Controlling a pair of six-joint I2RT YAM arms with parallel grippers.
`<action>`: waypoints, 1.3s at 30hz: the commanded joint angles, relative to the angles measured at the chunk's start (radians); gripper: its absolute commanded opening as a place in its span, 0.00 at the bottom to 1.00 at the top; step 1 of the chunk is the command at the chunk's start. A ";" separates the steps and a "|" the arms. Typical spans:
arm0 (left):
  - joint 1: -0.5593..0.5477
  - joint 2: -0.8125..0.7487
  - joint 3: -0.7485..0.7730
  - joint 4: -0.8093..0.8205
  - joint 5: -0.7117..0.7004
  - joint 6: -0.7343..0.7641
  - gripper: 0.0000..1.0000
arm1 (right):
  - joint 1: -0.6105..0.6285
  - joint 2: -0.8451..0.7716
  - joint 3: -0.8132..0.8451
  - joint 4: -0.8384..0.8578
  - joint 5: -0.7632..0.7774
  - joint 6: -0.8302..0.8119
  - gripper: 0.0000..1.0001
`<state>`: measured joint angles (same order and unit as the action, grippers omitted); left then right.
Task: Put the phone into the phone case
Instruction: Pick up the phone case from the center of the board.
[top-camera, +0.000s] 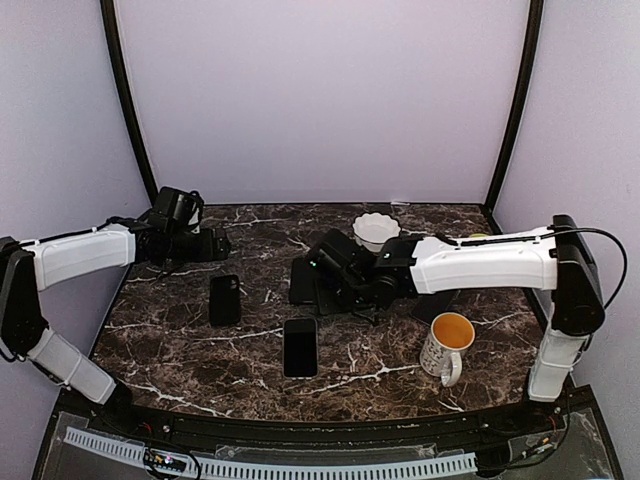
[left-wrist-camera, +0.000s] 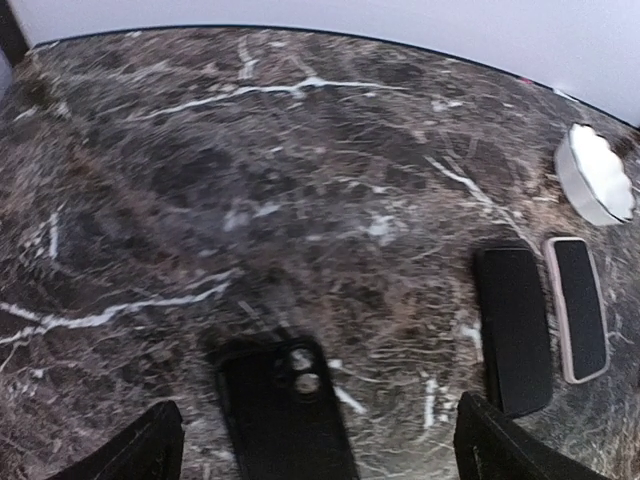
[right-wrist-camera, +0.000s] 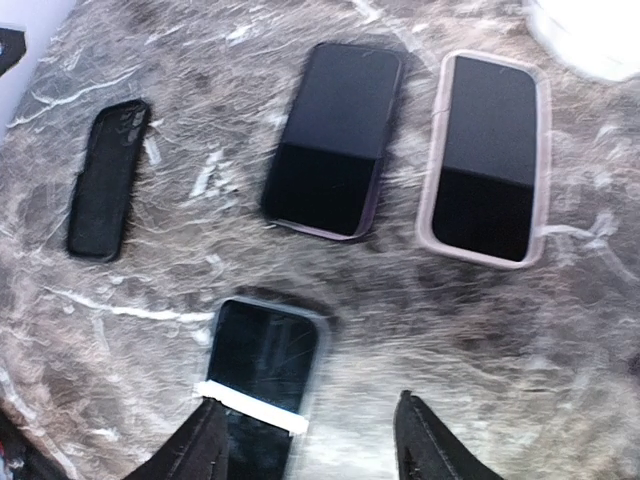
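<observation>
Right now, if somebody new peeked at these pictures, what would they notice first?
Probably the mug with its yellow inside, standing at the near right of the dark marble table. Then the white right arm stretched to the middle, its gripper open over a phone with a white strip. A frilly white bowl sits at the back.

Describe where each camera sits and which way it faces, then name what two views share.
Top external: above and behind the bases, looking down across the table; left arm and right arm show.
Left wrist: on the left arm, looking down at the black case; left tool fingertips at the bottom.
Right wrist: on the right arm, looking down at the nearest phone; right tool fingertips below.
Shared: both wrist views show the black case and pink-cased phone.
</observation>
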<state>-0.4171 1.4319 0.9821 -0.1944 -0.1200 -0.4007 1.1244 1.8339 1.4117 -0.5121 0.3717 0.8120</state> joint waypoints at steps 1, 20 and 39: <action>0.103 0.011 -0.022 -0.109 -0.034 -0.042 0.96 | 0.007 -0.037 -0.011 -0.109 0.145 -0.074 0.66; 0.151 0.287 -0.054 -0.183 0.099 -0.049 0.65 | 0.034 -0.103 -0.129 -0.061 0.166 -0.065 0.77; 0.062 0.264 -0.063 -0.162 0.177 -0.038 0.00 | 0.037 -0.109 -0.113 -0.101 0.193 -0.066 0.78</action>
<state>-0.3412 1.7123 0.9504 -0.3290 -0.0216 -0.4370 1.1522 1.7557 1.2835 -0.6029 0.5323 0.7418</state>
